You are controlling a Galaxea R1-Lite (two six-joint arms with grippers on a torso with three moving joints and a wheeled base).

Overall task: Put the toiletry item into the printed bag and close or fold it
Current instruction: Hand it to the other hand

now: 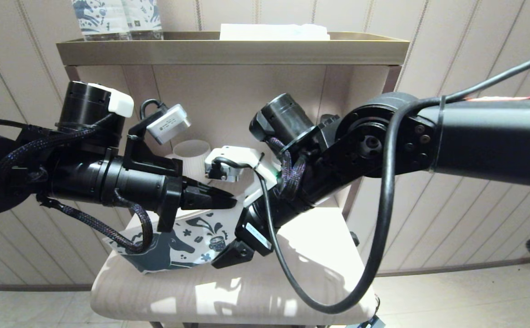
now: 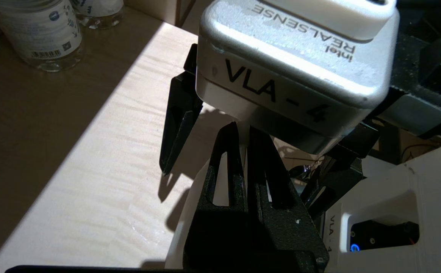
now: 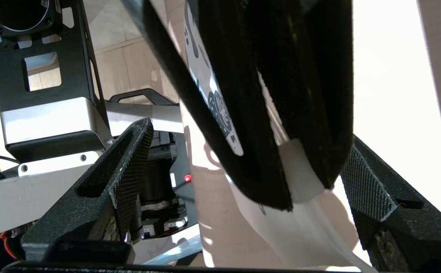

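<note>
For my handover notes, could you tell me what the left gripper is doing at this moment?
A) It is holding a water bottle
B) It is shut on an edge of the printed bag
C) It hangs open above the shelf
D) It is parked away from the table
B: in the right wrist view the left gripper has its fingers pinched shut on the white edge of the printed bag, between the right gripper's open fingers.

Matt, seemingly paper printed bag (image 1: pixel 187 239); wood-grain shelf (image 2: pixel 103 159)

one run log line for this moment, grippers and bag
left gripper: shut on white horse-print paper bag | right gripper: open beside bag | toothbrush: not visible | bag: above pale wooden table
</note>
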